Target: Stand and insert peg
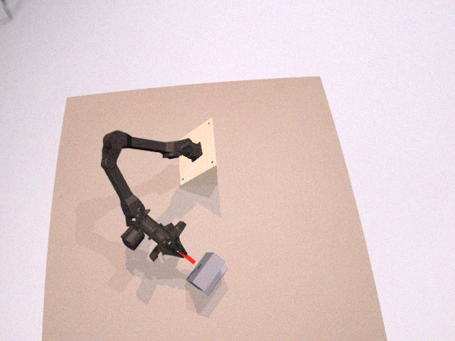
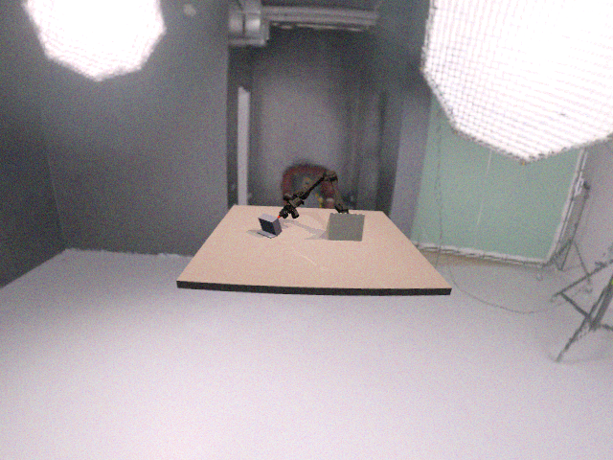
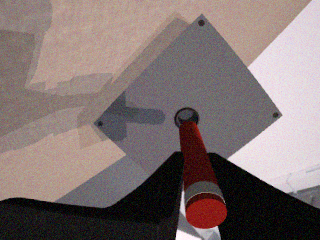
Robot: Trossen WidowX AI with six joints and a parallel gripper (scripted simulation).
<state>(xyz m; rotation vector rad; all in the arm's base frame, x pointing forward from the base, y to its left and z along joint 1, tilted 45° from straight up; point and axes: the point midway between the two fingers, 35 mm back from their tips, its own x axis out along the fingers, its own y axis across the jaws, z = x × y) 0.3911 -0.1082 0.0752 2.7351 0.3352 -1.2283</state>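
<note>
The whole bench (image 1: 257, 183) is seen from high above by the top view, looking steeply down with a slight tilt. The same bench (image 2: 316, 262) is faced from far off by the exterior view, low and level, opposite the edge where the arm is based. The sloped panel (image 3: 200, 87) is viewed closely from the wrist, along the jaws. The panel (image 1: 206, 273) (image 2: 269, 225) is shared by all three views.

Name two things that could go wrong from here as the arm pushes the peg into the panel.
1. The peg has its tip right at the hole; a slight tilt could jam it on the rim.
2. The hand grips near the banded end, so pushing might slide the peg back between the fingers.
</note>
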